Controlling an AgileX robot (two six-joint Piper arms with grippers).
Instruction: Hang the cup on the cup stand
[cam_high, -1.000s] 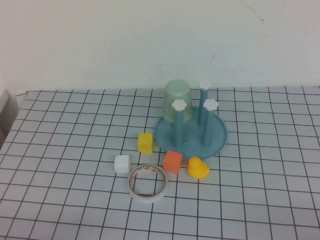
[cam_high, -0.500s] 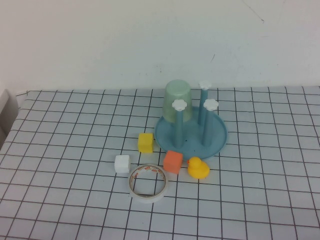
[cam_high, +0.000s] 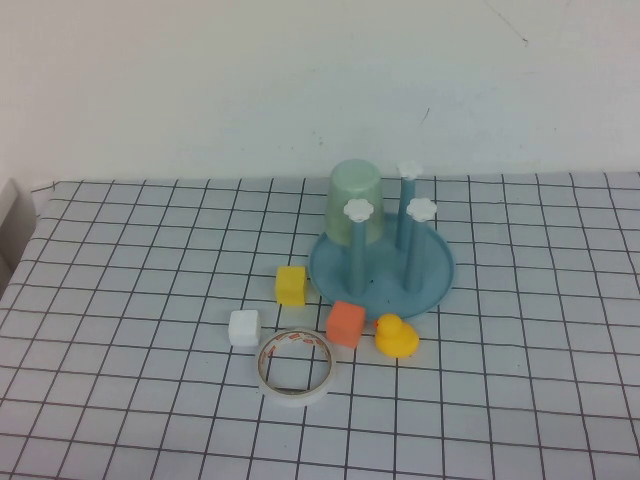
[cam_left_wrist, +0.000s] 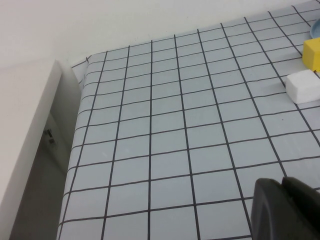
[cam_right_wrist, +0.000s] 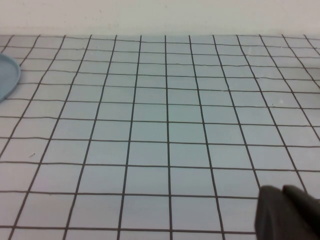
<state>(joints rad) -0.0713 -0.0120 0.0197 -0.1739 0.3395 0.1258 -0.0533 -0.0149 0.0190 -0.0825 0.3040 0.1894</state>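
Observation:
The pale mint-green cup (cam_high: 355, 203) sits upside down over the back-left peg of the cup stand (cam_high: 382, 272), a round blue dish with upright blue pegs topped by white flower caps. Neither arm shows in the high view. My left gripper (cam_left_wrist: 285, 210) is shut and empty, low over the checked cloth near the table's left edge, far from the cup. My right gripper (cam_right_wrist: 287, 212) is shut and empty over the bare cloth at the right, with only the rim of the stand's dish (cam_right_wrist: 9, 75) in its view.
A yellow block (cam_high: 291, 285), white block (cam_high: 244, 327), orange block (cam_high: 346, 323), yellow rubber duck (cam_high: 396, 336) and white tape roll (cam_high: 296, 366) lie in front of the stand. The left wrist view shows the yellow block (cam_left_wrist: 312, 54), the white block (cam_left_wrist: 302, 86) and the table's left edge.

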